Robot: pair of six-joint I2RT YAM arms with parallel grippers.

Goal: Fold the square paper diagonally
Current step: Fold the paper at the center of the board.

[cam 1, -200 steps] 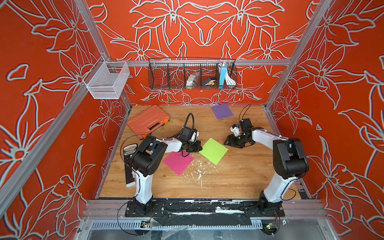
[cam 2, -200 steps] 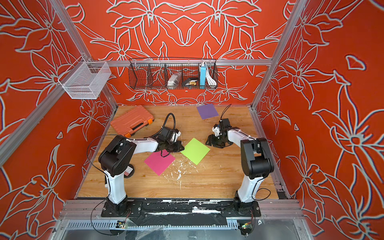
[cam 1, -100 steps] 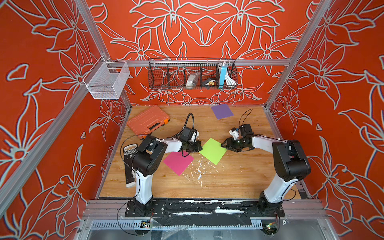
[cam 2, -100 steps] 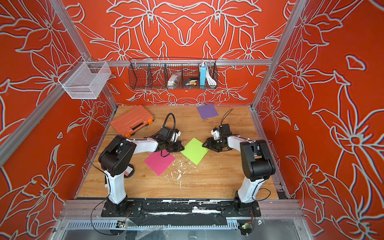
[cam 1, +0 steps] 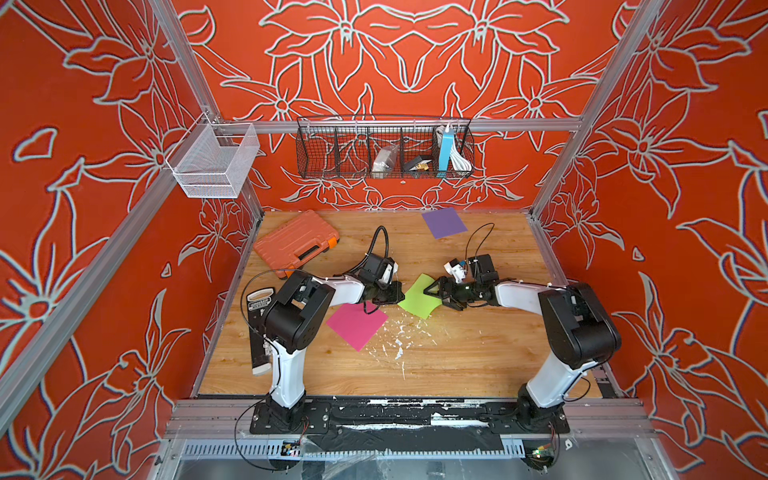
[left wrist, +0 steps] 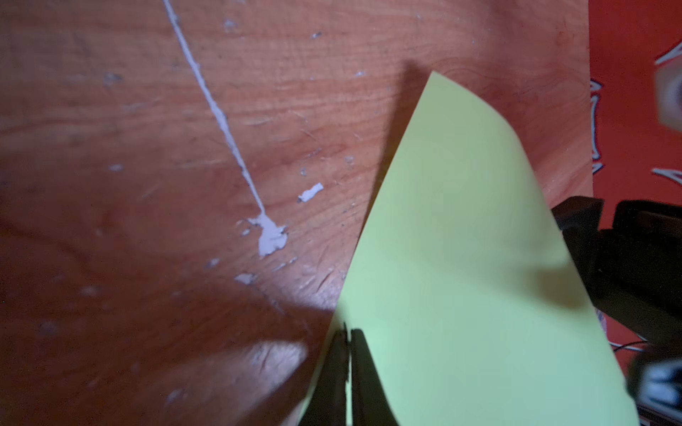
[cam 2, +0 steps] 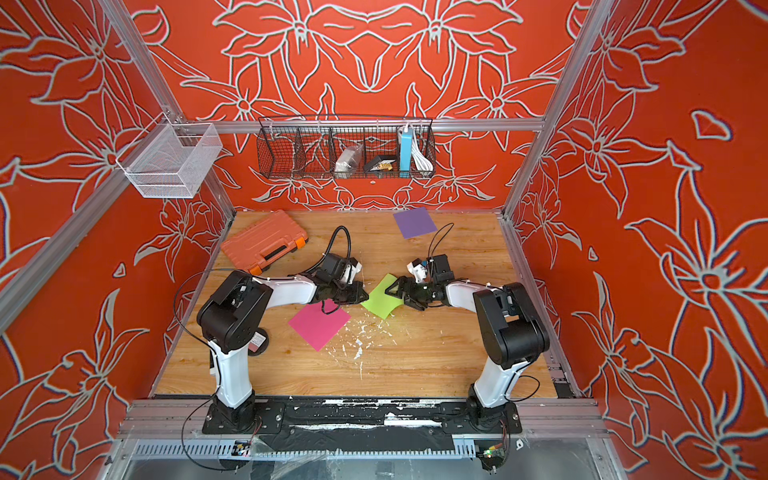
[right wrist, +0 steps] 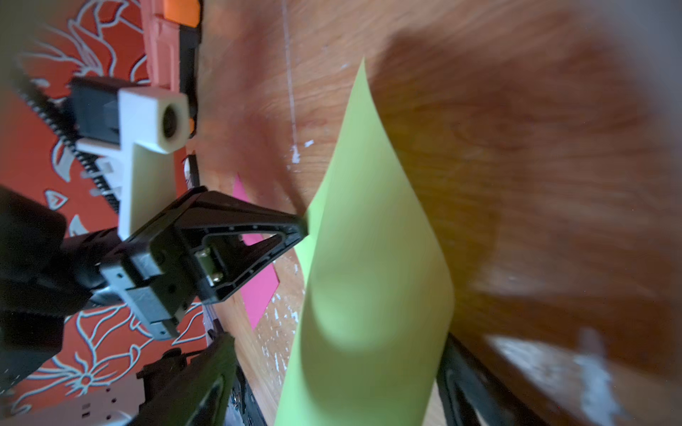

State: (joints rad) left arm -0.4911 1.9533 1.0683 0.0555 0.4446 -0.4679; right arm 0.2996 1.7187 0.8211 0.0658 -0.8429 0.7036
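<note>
The square green paper (cam 1: 417, 300) (cam 2: 380, 304) lies mid-table between both arms, and its sheet curves upward in the wrist views. My left gripper (cam 1: 398, 291) (cam 2: 364, 296) is shut on the paper's left corner. In the left wrist view its tips (left wrist: 347, 333) pinch the paper's edge (left wrist: 461, 258). My right gripper (cam 1: 430, 291) (cam 2: 392, 291) (right wrist: 336, 354) stands wide open at the paper's right side. The bowed green sheet (right wrist: 369, 276) rises between its two spread fingers, and I cannot tell whether either finger touches it.
A pink paper (cam 1: 357, 325) lies just in front of the left gripper, and a purple paper (cam 1: 444, 222) at the back. An orange tool case (cam 1: 296, 243) sits back left. White flakes (cam 1: 399, 336) are scattered in front of the green paper. A black device (cam 1: 259, 324) lies by the left wall.
My right gripper has slid left, up to the green paper, and its jaws have opened wide around the sheet. The left gripper has kept its hold and its place.
</note>
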